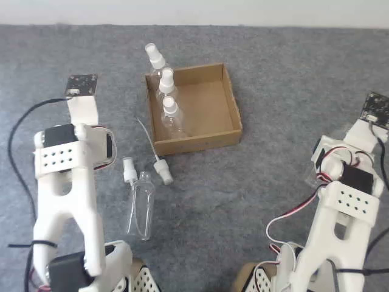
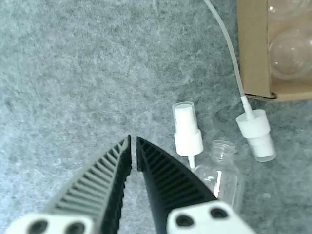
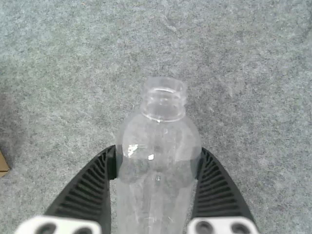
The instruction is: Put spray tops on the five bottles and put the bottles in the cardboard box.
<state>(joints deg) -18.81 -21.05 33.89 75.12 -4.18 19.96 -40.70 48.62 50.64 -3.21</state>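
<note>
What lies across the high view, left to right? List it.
Left arm → open bottle lying on the carpet → cardboard box → right arm, its gripper shut on a second bottle.

Grey carpet (image 1: 273, 79) all over this one: a short, fuzzy pile, mottled with lighter and darker flecks, running out past the left, right and bottom edges of the high view. At the very top of that frame it stops in a straight line, and above it sits a pale strip (image 1: 194, 11), plain and whitish, edge to edge. It could be a wall, hard to say. In the left wrist view, the same carpet (image 2: 73, 73) up close, fibres showing, speckled grey. Right wrist view, carpet again (image 3: 234, 53), with a faint scuff in the pile
</note>
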